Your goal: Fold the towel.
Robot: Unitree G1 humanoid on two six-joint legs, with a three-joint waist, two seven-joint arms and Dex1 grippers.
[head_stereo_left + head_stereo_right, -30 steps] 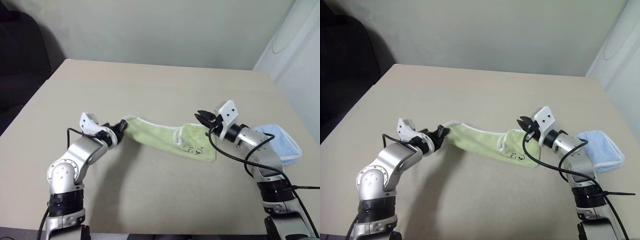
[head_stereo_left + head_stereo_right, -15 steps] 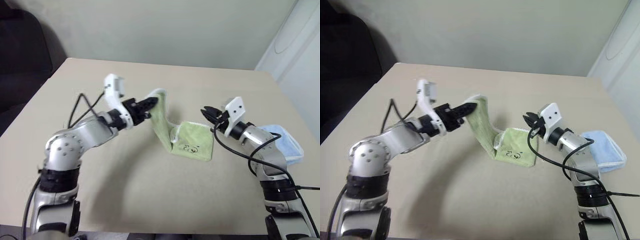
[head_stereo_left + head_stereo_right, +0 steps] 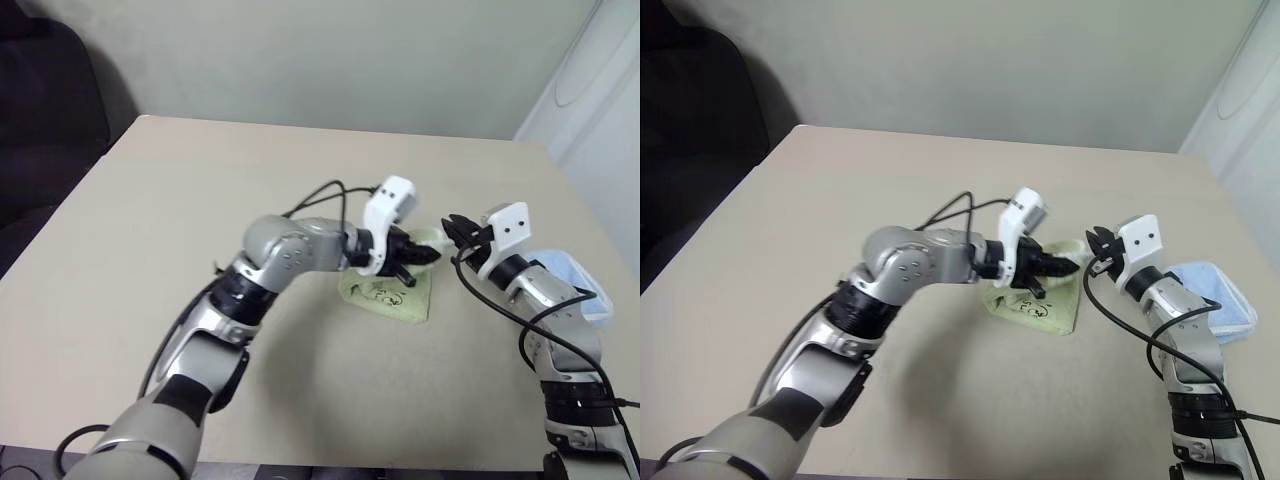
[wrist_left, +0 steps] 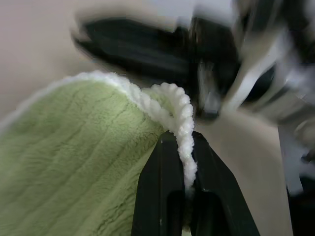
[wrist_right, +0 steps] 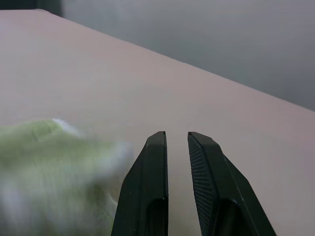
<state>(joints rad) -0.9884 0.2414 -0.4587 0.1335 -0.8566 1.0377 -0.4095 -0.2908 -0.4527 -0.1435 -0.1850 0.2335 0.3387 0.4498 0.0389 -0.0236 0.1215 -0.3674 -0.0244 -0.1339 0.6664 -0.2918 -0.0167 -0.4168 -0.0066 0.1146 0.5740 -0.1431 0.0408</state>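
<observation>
While pinched, towel (image 4: 74,162) hangs from left claw (image 4: 183,147).

The left gripper (image 3: 425,255) has carried the towel (image 3: 392,295) end rightward, doubling it over beside the right gripper (image 3: 452,226)

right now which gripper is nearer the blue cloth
Right. The right gripper hangs just left of the blue cloth, its arm crossing in front of it. The left gripper is farther left, over the towel, shut on its white edge.
</observation>
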